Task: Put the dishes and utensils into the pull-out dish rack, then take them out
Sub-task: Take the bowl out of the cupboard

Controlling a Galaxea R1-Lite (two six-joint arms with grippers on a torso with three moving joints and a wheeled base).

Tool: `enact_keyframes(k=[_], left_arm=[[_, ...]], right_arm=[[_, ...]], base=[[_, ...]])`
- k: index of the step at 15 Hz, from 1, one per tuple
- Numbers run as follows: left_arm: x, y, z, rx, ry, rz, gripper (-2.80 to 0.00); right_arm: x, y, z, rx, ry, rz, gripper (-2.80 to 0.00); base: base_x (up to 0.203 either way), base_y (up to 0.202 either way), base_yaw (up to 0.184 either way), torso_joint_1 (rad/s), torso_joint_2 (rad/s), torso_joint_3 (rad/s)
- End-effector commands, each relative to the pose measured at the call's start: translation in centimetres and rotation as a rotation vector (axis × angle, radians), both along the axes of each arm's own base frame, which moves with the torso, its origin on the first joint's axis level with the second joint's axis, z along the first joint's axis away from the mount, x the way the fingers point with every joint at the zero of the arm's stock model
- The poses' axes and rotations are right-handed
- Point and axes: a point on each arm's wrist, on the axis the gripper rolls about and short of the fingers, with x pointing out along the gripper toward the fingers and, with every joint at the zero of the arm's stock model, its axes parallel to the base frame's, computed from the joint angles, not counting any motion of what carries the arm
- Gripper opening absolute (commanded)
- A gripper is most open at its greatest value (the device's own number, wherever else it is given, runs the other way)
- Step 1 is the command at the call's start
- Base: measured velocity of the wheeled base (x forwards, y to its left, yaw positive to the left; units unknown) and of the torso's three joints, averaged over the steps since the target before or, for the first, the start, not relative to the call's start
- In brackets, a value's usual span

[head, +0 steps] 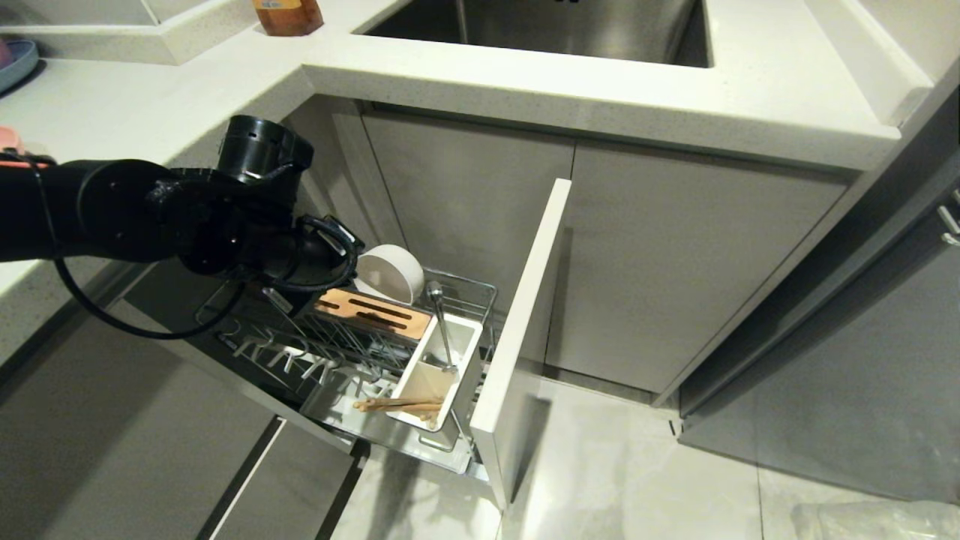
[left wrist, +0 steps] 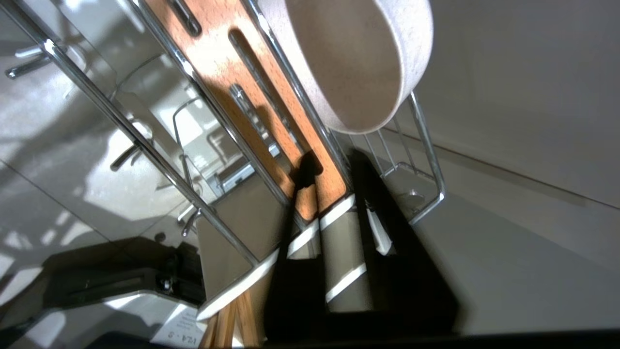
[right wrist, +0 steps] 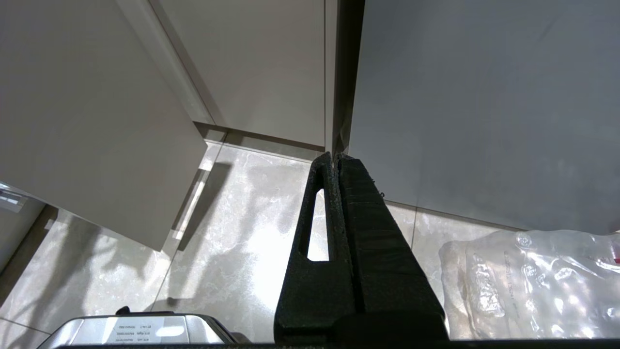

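While the pull-out dish rack [head: 390, 352] stands drawn out from the cabinet under the sink [head: 555, 26], its tall pale-grey front panel [head: 521, 337] edge-on at the 3 o'clock side of the wire basket, the left arm reaches in from 9 o'clock over the rack's rear half. The left gripper [left wrist: 334, 174] hangs above the slotted wooden block [head: 373, 311], and in the left wrist view its dark fingers [left wrist: 302, 179] show a narrow gap between the tips with nothing pinched in it. The white bowl [head: 390, 274] sits on its edge in the back of the rack, at 12 o'clock from the wooden block and just beside the gripper; it is apart from the fingers. The metal spoon [head: 441, 322] stands tilted in the white utensil box [head: 439, 375], handle down and bowl end up at 12 o'clock. The wooden chopsticks [head: 397, 405] lie across the box's near compartment at 6 o'clock. White pegs [head: 285, 356] line the rack's floor at 9 o'clock of the box, with no plate among them. On the countertop [head: 112, 112] at 10 o'clock, an edge of a blue plate [head: 19, 64] shows. The right gripper [right wrist: 336, 157] hangs over the tiled floor [right wrist: 242, 232] near a clear plastic bag [right wrist: 528, 281], its two fingers pressed together on nothing.
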Motion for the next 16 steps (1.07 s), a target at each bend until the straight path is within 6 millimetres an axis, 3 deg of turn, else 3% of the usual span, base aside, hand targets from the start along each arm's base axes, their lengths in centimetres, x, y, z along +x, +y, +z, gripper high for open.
enact_keyframes(k=[1,6,16], left_arm=[[0.4,-0.2,-0.5,0.0,0.014,0.004,0.0],[1.7,-0.5,-0.6,-0.005,0.006,0.003,0.0],[6.5,-1.9,-2.9,-0.013,-0.06,-0.03,0.0]], right_arm=[[0.0,0.0,-0.1,0.0,0.003,0.001,-2.8],[0.0,0.0,-0.1,0.0,0.002,0.0,-2.8],[0.0,0.0,-0.1,0.0,0.003,0.001,-2.8]], base=[[0.0,0.0,0.0,0.0,0.0,0.0],[0.0,0.0,0.0,0.0,0.0,0.0],[0.0,0.0,0.0,0.0,0.0,0.0]])
